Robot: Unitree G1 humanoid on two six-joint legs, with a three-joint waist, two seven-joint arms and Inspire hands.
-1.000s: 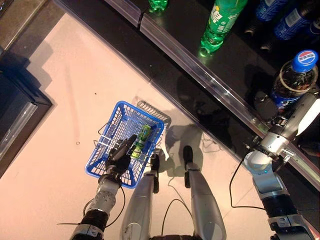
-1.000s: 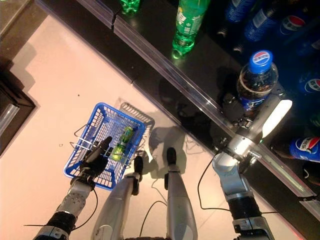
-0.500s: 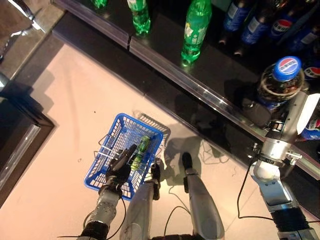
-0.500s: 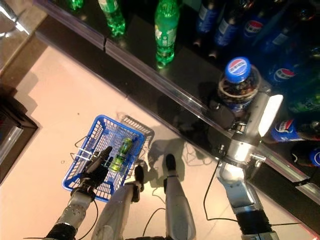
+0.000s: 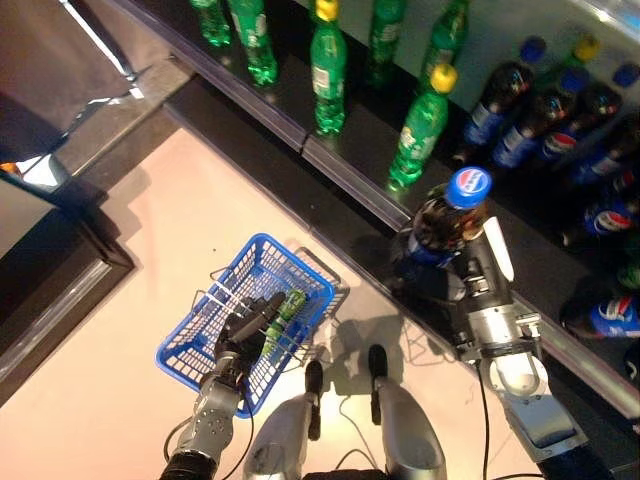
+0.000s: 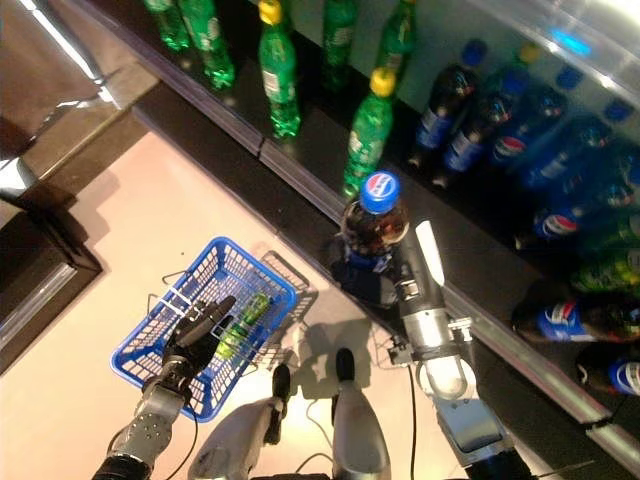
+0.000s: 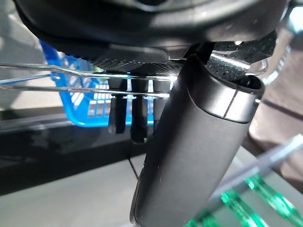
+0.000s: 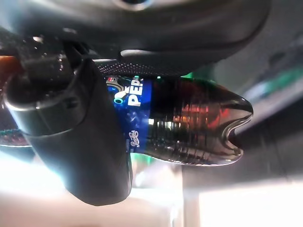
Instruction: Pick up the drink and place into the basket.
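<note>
Fingers of the right hand (image 6: 408, 268) are curled round the cola bottle (image 6: 371, 228), with the thumb pressed across its label in the right wrist view (image 8: 80, 142). Fingers of the left hand (image 5: 248, 335) are hooked round the wire handle (image 7: 57, 78) of the blue basket (image 5: 205, 325), which hangs low at the robot's left front, above the pale floor (image 5: 120, 400).

Position of the drink: upright in the right hand, blue cap uppermost, in front of the shelf edge (image 6: 300, 185) and clear of the rows of bottles behind it. It is well apart from the basket, to its right. A green bottle (image 6: 240, 322) already lies in the basket.

Hazards, as judged from this state:
- Slip. The grip sits on the label at mid-body, and the lower body sticks out below the hand. A fast swing could tip the bottle out of the grasp.
- Miss. The left hand and handle cover part of the basket's opening. A release off centre could strike the hand, the handle or the rim and drop the bottle to the floor.
- Swing. The basket hangs from its handle alone; a hard drop could set it rocking or land on the green bottle.

Pose: right forearm raised and reaching forward, hand upright. Left arm lowered, hand pointing forward over the basket.
</note>
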